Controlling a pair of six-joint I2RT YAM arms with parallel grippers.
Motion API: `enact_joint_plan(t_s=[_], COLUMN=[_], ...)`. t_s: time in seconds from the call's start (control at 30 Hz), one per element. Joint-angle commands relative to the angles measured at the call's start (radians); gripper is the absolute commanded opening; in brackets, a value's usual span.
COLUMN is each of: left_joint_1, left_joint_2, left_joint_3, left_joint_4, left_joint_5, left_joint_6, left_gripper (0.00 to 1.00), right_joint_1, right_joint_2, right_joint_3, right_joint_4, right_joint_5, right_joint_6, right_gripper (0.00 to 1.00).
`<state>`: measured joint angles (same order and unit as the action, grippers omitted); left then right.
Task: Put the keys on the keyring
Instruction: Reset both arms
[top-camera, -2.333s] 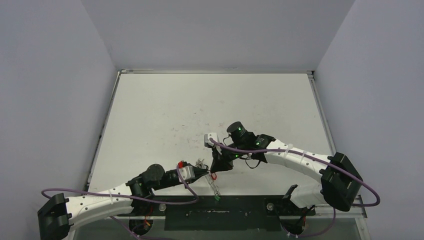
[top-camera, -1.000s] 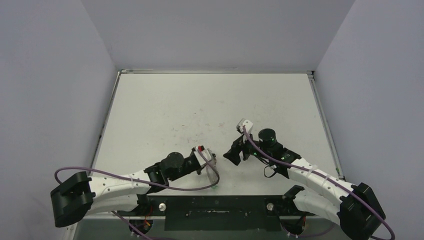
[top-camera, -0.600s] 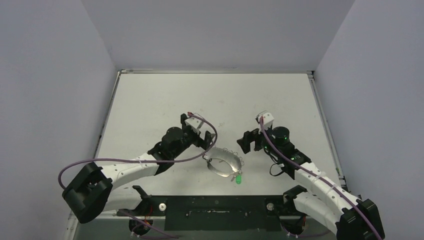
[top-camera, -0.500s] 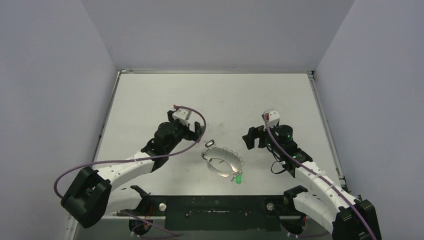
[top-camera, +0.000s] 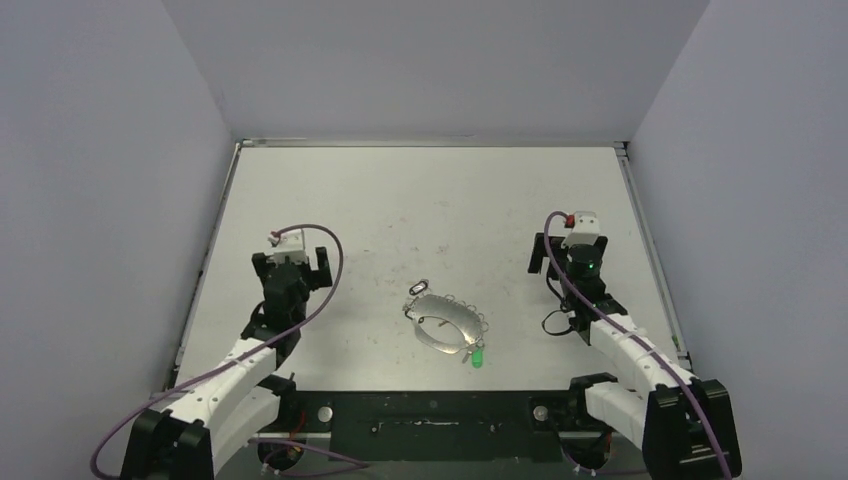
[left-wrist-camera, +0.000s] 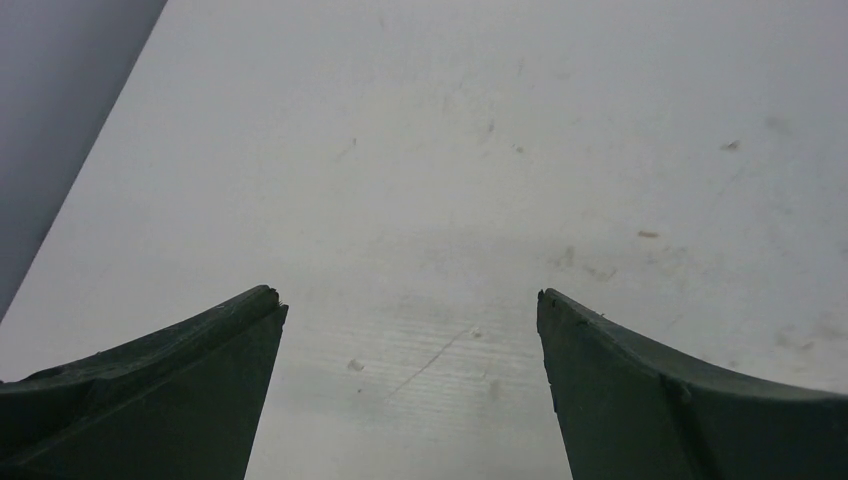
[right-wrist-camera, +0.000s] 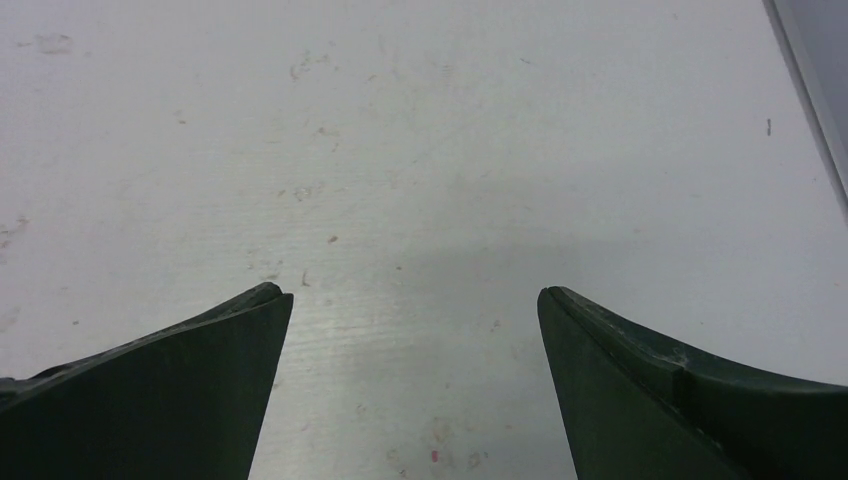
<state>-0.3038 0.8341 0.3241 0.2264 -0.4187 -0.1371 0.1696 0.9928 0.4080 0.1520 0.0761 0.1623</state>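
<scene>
The keyring (top-camera: 447, 323), a broad silvery metal loop fringed with small rings, lies flat on the table near the front middle. A key with a green tag (top-camera: 479, 356) hangs at its lower right edge, and a small metal clip (top-camera: 418, 288) sits at its upper left end. My left gripper (top-camera: 290, 262) is far to the left of the loop, open and empty. My right gripper (top-camera: 566, 250) is off to the right, also open and empty. In the wrist views, the left gripper (left-wrist-camera: 408, 295) and the right gripper (right-wrist-camera: 415, 292) show only bare tabletop between wide-apart fingers.
The white table (top-camera: 420, 200) bears faint scuffs and has a raised metal rim along the left, back and right sides. Grey walls close it in. The arm bases and a black bar (top-camera: 430, 410) line the near edge.
The left gripper has opened and let the keyring go; the loop now lies on the table. Both arms have swung outward and back, away from the keyring, the right gripper opening wider.
</scene>
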Motion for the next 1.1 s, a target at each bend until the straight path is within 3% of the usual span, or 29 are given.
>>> enact_joint_plan(t_s=[0.0,0.13,0.27,0.37,0.5,0.53,0.57,0.6,0.73,1.07], left_joint_1=[0.011,0.075,0.24,0.259,0.257,0.244,0.248,0.259,0.261,0.282], left_joint_2=[0.16,0.346,0.476,0.54,0.819,0.806,0.761,0.745,0.762,0.78], left_joint_3=[-0.103,-0.103,-0.098,-0.063,-0.093,-0.095,-0.084,-0.063,-0.014,0.026], left_joint_4=[0.204,0.478,0.682,0.702,1.036,1.046,0.942,0.868,0.805,0.761], left_joint_5=[-0.135,-0.067,0.191,0.216,0.19,0.157,0.177,0.205,0.124,0.146], left_joint_6=[0.103,0.182,0.109,0.16,0.218,0.222,0.186,0.173,0.148,0.143], left_gripper=[0.97,0.97,0.96,0.97,0.97,0.97,0.97,0.97,0.97,0.97], right_joint_1=[-0.008,-0.011,-0.026,-0.038,-0.045,-0.048,-0.053,-0.06,-0.062,-0.07], right_joint_2=[0.145,0.255,0.296,0.352,0.573,0.653,0.641,0.599,0.629,0.632], right_joint_3=[-0.097,-0.097,-0.158,-0.169,-0.181,-0.182,-0.176,-0.147,0.01,0.003], right_joint_4=[0.334,0.439,0.676,0.776,1.023,1.121,1.111,0.972,0.713,0.735], right_joint_5=[0.17,0.207,0.204,0.17,0.16,0.167,0.165,0.166,0.143,0.135], right_joint_6=[-0.072,-0.11,-0.148,-0.155,-0.152,-0.147,-0.14,-0.136,-0.139,-0.138], right_gripper=[1.0,1.0,1.0,1.0,1.0,1.0,1.0,1.0,1.0,1.0])
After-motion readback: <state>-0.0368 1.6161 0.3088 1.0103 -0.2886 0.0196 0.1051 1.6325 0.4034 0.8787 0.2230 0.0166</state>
